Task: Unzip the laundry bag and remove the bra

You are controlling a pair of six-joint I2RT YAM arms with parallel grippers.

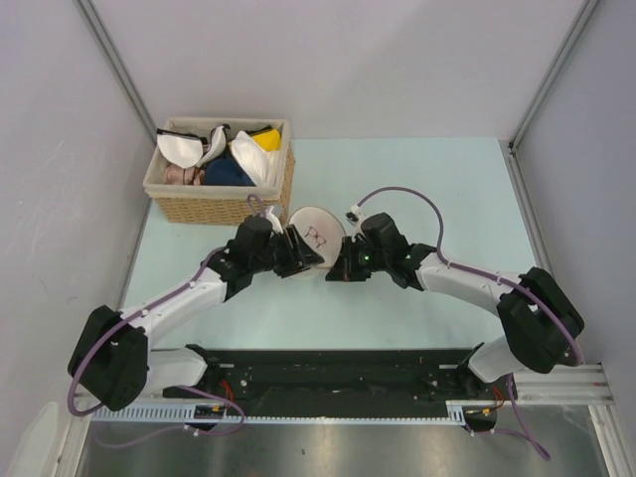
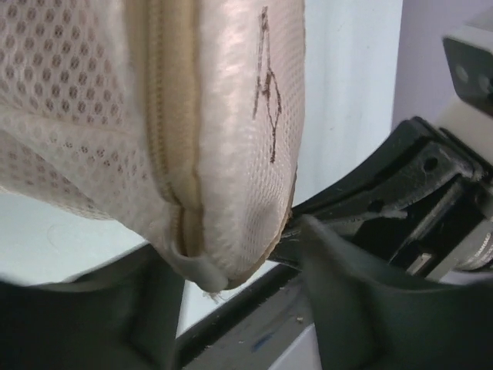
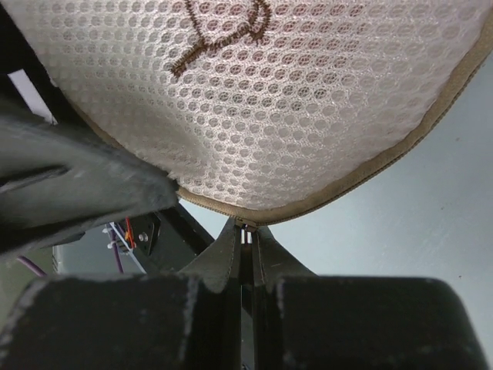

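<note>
We see the cream mesh laundry bag (image 1: 316,231) just in front of the wicker basket (image 1: 209,209), off its right front corner, with the round face and its dark bra drawing facing up. The right gripper (image 1: 336,268), on the bag's side away from the basket, is clenched on what looks like the small zipper pull (image 3: 245,233), likely ready to drag it round the rim. The left gripper (image 1: 308,260), closer to the basket, straddles the bag's rim, probably to steady it. Its fingers do not pinch the fabric yet. The bra is not visible; we judge it is inside, hidden by the mesh. The garments (image 1: 224,154) in the basket overlap and are hard to tell apart.
</note>
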